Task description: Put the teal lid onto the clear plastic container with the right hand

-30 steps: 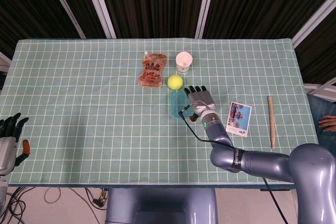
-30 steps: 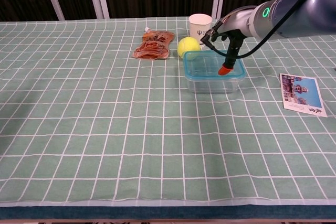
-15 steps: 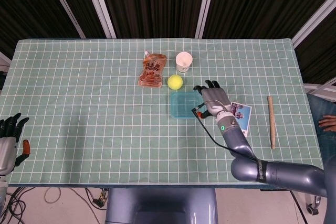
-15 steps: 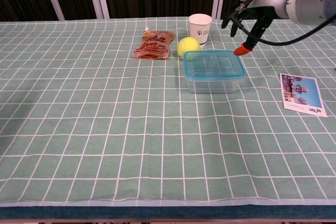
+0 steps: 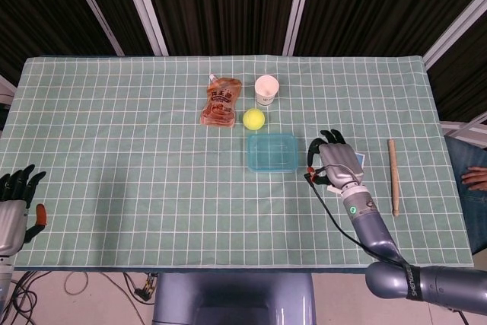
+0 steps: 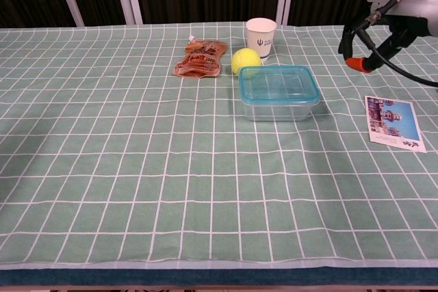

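My view of the green checked table (image 5: 114,150), the clear plastic container (image 6: 278,100) at centre right with the teal lid (image 6: 278,84) seated on it, my right hand (image 5: 336,164) raised to its right, fingers loosely spread, holding nothing, my left hand (image 5: 15,205) at the near left edge, fingers apart, a tennis ball (image 5: 253,118) just beyond the container.

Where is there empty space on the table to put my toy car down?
The whole part of the table left of the orange pouch is bare, and so is the near strip in front of the container. It is crowded around the cup and yellow ball.
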Available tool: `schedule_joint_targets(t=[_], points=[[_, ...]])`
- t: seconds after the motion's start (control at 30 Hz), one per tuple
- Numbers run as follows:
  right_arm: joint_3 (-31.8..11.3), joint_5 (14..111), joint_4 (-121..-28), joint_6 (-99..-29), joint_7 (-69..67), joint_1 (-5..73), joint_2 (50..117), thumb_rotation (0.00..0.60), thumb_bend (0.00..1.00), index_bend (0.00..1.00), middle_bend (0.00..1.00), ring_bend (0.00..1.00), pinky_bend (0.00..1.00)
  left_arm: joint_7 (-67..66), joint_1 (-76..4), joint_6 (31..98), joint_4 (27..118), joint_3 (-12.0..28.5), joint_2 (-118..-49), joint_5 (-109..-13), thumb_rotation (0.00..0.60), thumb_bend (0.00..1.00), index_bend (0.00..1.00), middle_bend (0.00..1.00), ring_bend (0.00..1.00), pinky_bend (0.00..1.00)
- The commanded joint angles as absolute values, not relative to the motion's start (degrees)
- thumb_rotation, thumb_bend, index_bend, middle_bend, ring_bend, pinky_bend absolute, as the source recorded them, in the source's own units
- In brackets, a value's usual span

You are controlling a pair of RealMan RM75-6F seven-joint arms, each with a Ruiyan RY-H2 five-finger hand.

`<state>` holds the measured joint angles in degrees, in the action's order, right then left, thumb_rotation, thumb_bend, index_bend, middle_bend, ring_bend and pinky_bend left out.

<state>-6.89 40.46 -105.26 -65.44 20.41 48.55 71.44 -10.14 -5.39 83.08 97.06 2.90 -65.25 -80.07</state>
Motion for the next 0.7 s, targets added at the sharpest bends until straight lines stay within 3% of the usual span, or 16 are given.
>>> schedule_joint_targets(t=[0.03,0.37,0.5,0.7], points=[[-5.9,42.6,-105.8,-66.2,20.3,46.9,70.7,0.600,0.49,0.61,0.36,0.13,0.00,-10.3,-5.4,83.1,97.1,2.8,-65.3,-80.2,0.600,0.64,0.11,0.00,0.00,0.00],[-6.2,43.6,-102.9,-64.2,23.9,47.1,73.7,0.600,0.53,0.61,0.35,0.11,0.00,-10.7,-5.4,82.6,97.4,2.8,-65.4,-79.6,0.600,0.64,0.11,0.00,0.00,0.00],[-8.4,38.7,-101.0,-63.9,27.9,49.3,76.7,0.600,0.53,0.61,0.24,0.05,0.00,-10.6,-5.4,82.4,97.5,3.0,-65.4,-79.0,0.600,0.64,0.11,0.00,0.00,0.00],[-11.0,31.5,-98.7,-63.0,33.5,52.8,79.8,0.600,0.53,0.61,0.17,0.01,0.00,-10.2,-5.4,82.1,97.7,3.1,-65.1,-78.5,0.600,0.64,0.11,0.00,0.00,0.00]])
